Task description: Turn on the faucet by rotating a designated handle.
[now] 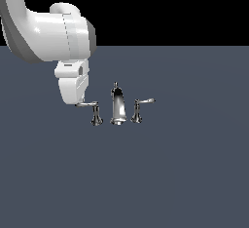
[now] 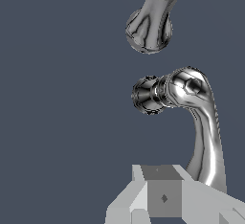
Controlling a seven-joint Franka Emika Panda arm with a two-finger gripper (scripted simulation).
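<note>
Beside my fingers (image 2: 162, 199), grip unreadable, the handle (image 1: 86, 104) looks slick, rigid chrome; I'd push its lever tip, not pinch.

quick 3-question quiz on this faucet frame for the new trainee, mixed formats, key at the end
1. True or false: in the exterior view, the tool is at the outer end of the lever of the handle on that view's left.
2. Multiple choice. Between the two handles stands: A) a tall central spout with a knob on top; B) a soap bottle; C) a third lever.
3. Fill in: the other handle, on the exterior view's right, has a lever that turns ____ at its tip.

Key: 1 true. 2 A. 3 up.
</note>
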